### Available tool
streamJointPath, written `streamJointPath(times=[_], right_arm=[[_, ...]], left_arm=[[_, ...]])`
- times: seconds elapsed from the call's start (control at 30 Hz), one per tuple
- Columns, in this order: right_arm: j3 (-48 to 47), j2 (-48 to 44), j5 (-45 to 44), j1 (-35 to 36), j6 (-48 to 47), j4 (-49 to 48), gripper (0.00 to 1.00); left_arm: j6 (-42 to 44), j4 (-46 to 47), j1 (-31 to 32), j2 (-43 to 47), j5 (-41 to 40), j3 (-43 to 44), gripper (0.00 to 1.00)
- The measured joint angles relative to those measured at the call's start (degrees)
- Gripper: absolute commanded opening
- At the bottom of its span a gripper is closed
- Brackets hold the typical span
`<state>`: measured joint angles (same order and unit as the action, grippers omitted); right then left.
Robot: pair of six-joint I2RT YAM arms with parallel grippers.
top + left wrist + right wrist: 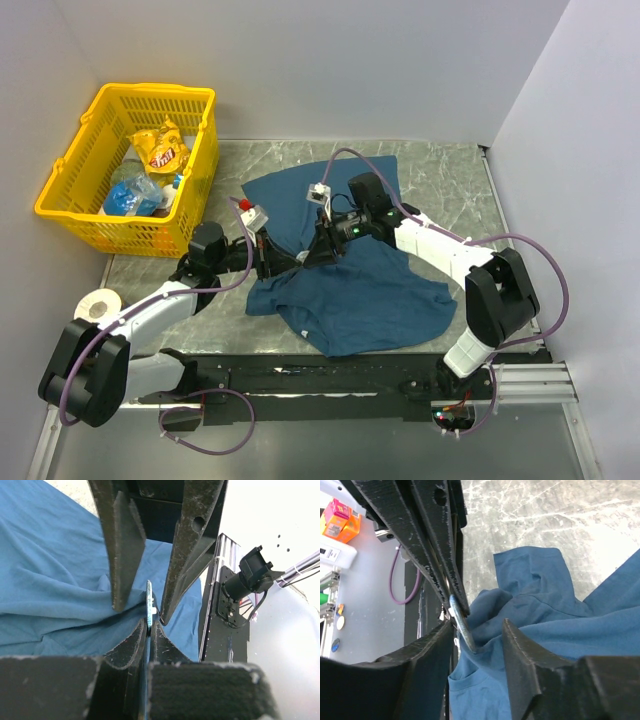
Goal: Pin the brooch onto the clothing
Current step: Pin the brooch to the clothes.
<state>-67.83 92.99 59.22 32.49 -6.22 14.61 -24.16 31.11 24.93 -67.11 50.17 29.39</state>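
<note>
The dark teal T-shirt (370, 290) lies rumpled on the marble table. My left gripper (285, 262) is shut on the brooch (148, 605), a thin pale disc seen edge-on, with a fold of shirt (50, 580) beside it. In the right wrist view the brooch (461, 625) presses against a bunched fold of shirt (560, 595). My right gripper (315, 248) is open, and its fingers (122, 555) straddle the brooch and the fold. In the top view the brooch shows as a small pale spot between the two grippers.
A yellow basket (130, 170) with a snack bag and bottles stands at the back left. A roll of tape (97, 305) lies by the left arm. A black rail (350, 375) runs along the near edge. Walls close in on three sides.
</note>
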Motion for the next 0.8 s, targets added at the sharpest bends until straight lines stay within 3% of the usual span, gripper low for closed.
streamJointPath(times=[0.1,0.53,0.8], right_arm=[[-0.13,0.02,0.24,0.13,0.20,0.00,0.39],[-0.44,0.04,0.44,0.37,0.59,-0.09,0.36],[-0.52,0.04,1.11,0.37,1.09,-0.74,0.26]], left_arm=[[0.11,-0.37,0.00,0.00,-0.44,0.00,0.01],[1.11,-2.58,0.02,1.64,-2.10,0.00,0.01],[1.14,-3.04,0.02,2.69,-2.93,-0.13,0.01]])
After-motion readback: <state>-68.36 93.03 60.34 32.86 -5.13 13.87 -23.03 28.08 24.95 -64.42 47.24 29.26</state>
